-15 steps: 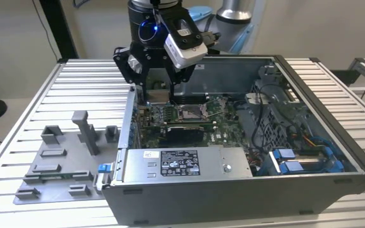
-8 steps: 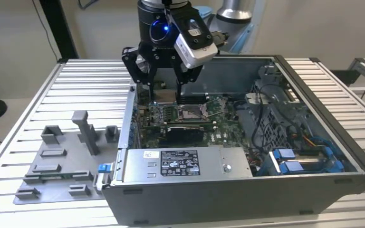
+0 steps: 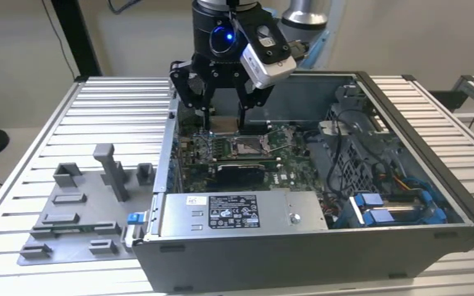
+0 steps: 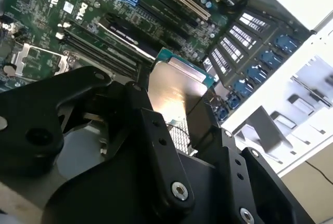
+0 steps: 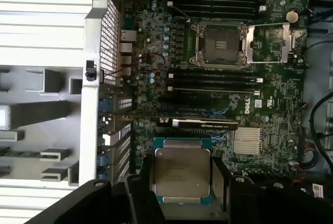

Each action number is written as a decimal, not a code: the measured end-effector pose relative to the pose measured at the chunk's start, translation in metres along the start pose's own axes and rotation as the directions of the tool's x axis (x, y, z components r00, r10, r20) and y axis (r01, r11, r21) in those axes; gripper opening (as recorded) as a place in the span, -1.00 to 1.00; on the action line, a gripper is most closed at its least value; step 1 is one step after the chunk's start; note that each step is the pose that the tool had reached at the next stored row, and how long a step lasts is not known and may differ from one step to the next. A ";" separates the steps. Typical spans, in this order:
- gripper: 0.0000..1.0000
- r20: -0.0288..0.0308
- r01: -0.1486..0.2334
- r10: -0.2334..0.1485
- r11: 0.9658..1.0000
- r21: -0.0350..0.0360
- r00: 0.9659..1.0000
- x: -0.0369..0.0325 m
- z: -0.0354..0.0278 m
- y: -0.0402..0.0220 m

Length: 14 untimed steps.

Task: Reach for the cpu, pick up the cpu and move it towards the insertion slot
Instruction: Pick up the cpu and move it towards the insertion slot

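The cpu (image 3: 224,124) is a small square chip with a pale silver face, and my gripper (image 3: 224,121) is shut on it by two opposite edges. It hangs inside the open computer case, above the green board and a little toward the exterior view's left of the insertion slot (image 3: 247,146). Both wrist views show the cpu (image 5: 182,173) (image 4: 173,90) between the black fingers (image 5: 143,182). The insertion slot (image 5: 219,44) has a shiny metal frame, a dark centre and its cover plate swung open beside it. The slot (image 4: 35,62) is apart from the chip.
The open computer case (image 3: 402,213) lies on a ribbed aluminium table (image 3: 113,111). A grey fixture plate with blocks (image 3: 81,203) sits at the exterior view's left. A power supply (image 3: 237,213), blue cables (image 3: 385,206) and black memory slots (image 5: 218,78) surround the board.
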<state>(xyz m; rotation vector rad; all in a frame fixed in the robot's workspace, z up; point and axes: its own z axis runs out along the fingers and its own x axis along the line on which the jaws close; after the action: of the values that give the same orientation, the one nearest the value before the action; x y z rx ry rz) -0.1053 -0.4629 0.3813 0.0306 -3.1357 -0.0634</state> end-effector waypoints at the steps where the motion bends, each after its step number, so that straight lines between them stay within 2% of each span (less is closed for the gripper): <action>1: -1.00 0.000 0.000 0.000 1.000 0.000 1.000 -0.0017 0.0000 0.0000; 9: -1.00 0.000 0.000 0.000 1.000 0.000 1.000 -0.0149 0.0000 -0.0003; 14: -1.00 0.000 0.000 0.000 1.000 0.000 1.000 -0.0300 0.0001 -0.0006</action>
<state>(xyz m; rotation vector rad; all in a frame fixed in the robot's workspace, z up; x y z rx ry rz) -0.0753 -0.4629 0.3810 0.0306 -3.1353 -0.0634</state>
